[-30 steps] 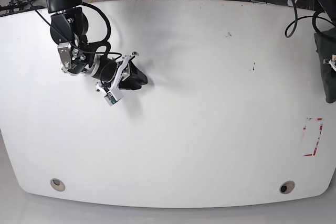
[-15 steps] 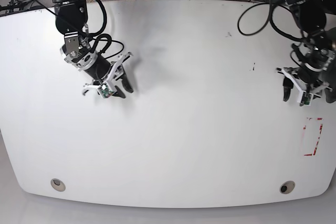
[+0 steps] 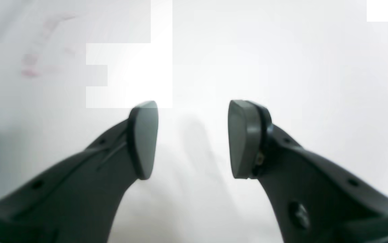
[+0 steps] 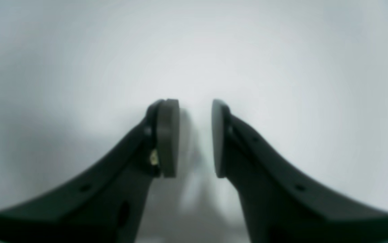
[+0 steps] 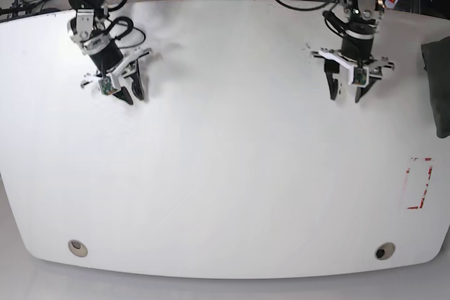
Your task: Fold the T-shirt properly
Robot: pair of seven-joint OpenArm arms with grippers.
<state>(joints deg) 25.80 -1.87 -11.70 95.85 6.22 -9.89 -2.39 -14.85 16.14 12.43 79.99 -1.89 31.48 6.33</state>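
Here, both tools hang empty above the white table [image 5: 225, 194]: left gripper [image 5: 346, 95] upper right, spread; right gripper [image 5: 131, 95] upper left, narrowly parted. The T-shirt [image 5: 439, 89] lies at the frame's right edge.

Base cam: high, looking steeply down on the whole white worktop [image 5: 232, 194], far back. Wrist cams: each sits behind its own end effector, close-up, facing bare worktop between the fingers. All three views share the worktop surface.
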